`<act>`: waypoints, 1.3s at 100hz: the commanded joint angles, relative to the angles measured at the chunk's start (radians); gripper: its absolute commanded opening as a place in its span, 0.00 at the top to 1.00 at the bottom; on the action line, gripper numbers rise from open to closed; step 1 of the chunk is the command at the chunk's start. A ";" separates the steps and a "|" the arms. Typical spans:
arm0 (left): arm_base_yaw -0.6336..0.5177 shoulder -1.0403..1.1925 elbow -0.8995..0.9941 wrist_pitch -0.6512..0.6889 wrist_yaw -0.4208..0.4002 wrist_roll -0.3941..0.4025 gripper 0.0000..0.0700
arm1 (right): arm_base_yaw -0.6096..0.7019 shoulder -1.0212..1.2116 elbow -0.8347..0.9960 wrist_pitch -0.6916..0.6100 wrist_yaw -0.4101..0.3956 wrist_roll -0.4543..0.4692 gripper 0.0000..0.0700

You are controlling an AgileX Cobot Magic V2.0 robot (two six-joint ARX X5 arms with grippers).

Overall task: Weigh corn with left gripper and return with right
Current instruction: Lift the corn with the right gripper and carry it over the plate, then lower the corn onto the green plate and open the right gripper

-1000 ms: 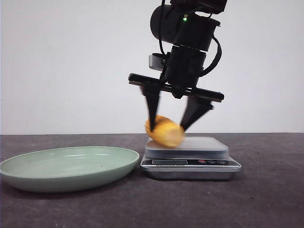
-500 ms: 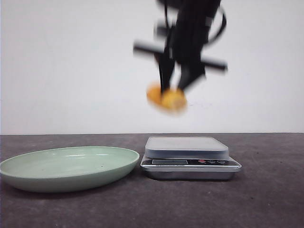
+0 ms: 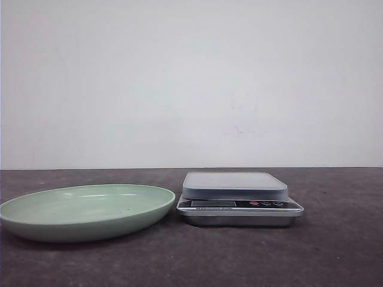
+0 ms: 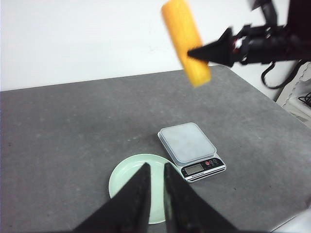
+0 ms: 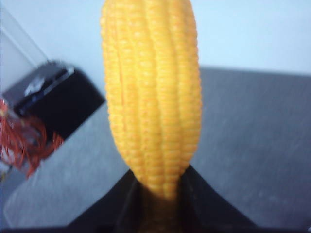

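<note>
The corn (image 4: 186,41) is a yellow cob held high in the air by my right gripper (image 4: 197,51), well above the scale (image 4: 187,143). In the right wrist view the corn (image 5: 150,92) stands between the two black fingers, and my right gripper (image 5: 160,179) is shut on its lower end. My left gripper (image 4: 156,167) is high over the green plate (image 4: 124,177), empty, with its fingers together but for a thin slit. In the front view neither gripper nor the corn shows. The plate (image 3: 36,222) is bare, and so is the scale (image 3: 234,185).
The plate and the scale stand side by side on the dark grey table, plate left and scale right in the front view. Off the table's edge are a black box (image 5: 53,94) and red wires (image 5: 19,141). Cables (image 4: 279,73) hang by the right arm.
My right gripper closed on the corn at the scale, lifted it, and has risen out of the top of the front view. The scale's platform is now bare.
</note>
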State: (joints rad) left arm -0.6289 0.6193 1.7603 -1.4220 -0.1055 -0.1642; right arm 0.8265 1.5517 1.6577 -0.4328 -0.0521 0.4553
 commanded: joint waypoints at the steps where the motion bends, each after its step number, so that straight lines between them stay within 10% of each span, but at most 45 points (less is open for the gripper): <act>1: -0.006 0.007 0.017 -0.033 0.002 0.018 0.98 | 0.027 0.039 0.011 -0.023 0.006 0.041 1.00; 86: -0.006 0.006 0.017 -0.037 0.009 0.018 0.98 | 0.085 0.543 0.011 -0.164 0.023 0.444 0.99; 114: -0.006 0.006 0.017 -0.038 0.009 0.018 0.98 | 0.085 0.543 0.011 -0.166 -0.032 0.480 0.25; 130: -0.006 0.006 0.017 -0.039 0.009 0.018 0.98 | 0.076 0.507 0.018 -0.159 -0.028 0.463 0.17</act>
State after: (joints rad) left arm -0.6289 0.6193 1.7603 -1.4223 -0.1005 -0.1631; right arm 0.9001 2.0754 1.6505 -0.5983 -0.0937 0.9207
